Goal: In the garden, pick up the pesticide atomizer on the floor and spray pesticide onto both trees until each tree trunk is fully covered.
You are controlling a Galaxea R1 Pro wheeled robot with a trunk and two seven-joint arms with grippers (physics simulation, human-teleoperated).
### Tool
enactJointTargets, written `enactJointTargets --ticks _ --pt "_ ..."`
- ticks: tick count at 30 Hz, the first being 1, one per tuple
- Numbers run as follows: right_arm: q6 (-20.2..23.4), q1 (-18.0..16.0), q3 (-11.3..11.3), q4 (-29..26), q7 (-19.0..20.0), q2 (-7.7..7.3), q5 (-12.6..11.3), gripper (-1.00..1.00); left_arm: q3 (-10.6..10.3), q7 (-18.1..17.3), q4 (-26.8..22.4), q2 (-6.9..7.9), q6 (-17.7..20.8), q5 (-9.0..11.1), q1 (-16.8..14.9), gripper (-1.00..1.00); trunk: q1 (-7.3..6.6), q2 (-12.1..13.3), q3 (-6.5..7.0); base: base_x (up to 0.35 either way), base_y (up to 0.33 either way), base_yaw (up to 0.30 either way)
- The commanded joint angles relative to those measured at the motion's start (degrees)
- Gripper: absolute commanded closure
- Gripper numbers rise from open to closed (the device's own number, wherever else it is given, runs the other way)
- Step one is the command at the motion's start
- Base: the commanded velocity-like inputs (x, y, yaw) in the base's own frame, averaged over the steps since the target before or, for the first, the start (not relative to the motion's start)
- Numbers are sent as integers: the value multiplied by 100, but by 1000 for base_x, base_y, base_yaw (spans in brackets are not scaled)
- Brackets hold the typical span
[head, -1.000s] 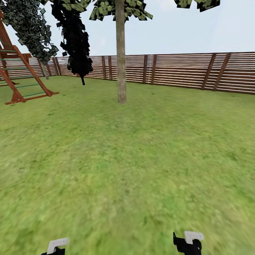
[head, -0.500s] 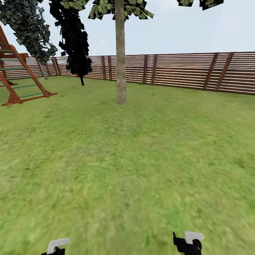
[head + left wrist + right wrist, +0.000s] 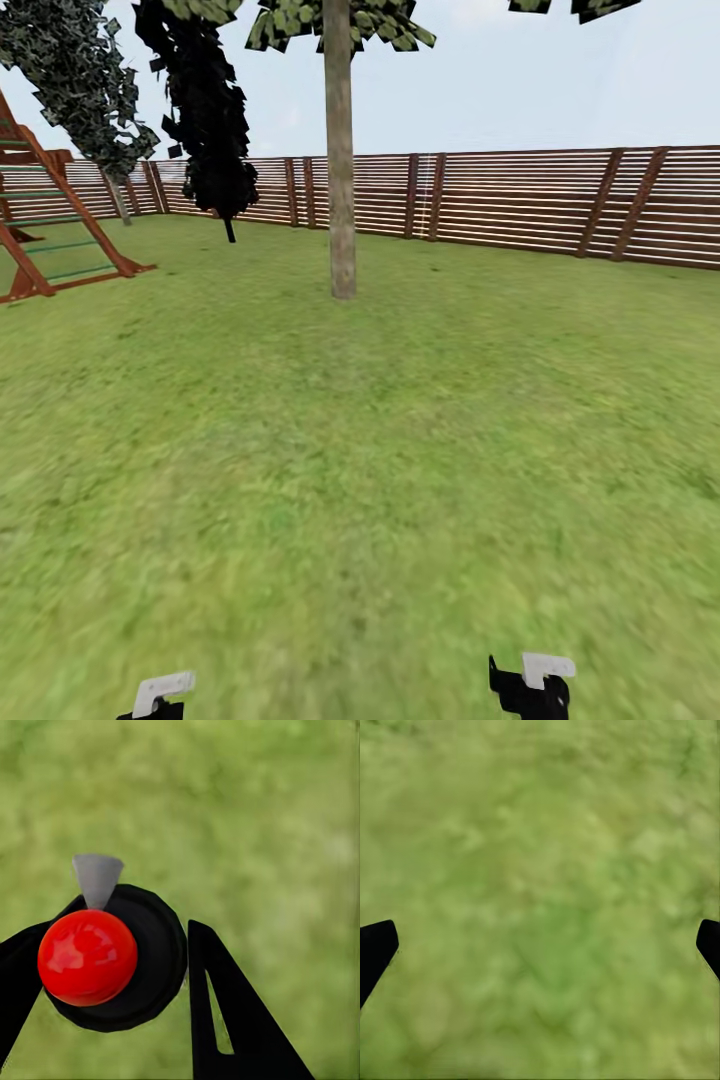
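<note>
In the left wrist view my left gripper (image 3: 112,960) is shut on the pesticide atomizer (image 3: 88,957). I see the atomizer from above: a round red top, a black body and a small grey nozzle. It hangs over blurred grass. My right gripper (image 3: 540,945) is open, with only lawn between its black fingertips (image 3: 375,945). Ahead in the head view stands one tree, and its pale mottled trunk (image 3: 341,180) rises from the lawn well beyond my arms. Light green leaves of another crown (image 3: 575,6) show at the upper right.
A brown slat fence (image 3: 520,205) runs along the back. A black cone-shaped tree (image 3: 205,110) and a thin-trunked tree with dark foliage (image 3: 75,70) stand at the left. In front of them is a red-brown wooden climbing frame (image 3: 50,230). Open lawn (image 3: 400,450) stretches from me to the trunk.
The whole head view has shifted: the trunk's base sits slightly lower and the climbing frame has slid left, so the camera has moved forward. Both arms keep their place in the picture.
</note>
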Motion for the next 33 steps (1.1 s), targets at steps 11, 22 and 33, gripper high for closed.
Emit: enactJointTargets --ticks 11,22,33 --pt "-16 -4 -37 7 -21 1 61 -100 53 -25 -2 0 -20 -48 -4 100 3 -2 -5 338 0 0" --pt "-16 -4 -37 7 -21 1 61 -100 52 -25 -4 0 -20 -49 -4 100 3 -2 -5 338 0 0" --pt "-16 -4 -37 7 -21 8 61 -100 58 -25 -4 0 -20 -44 -4 100 3 -2 -5 338 0 0"
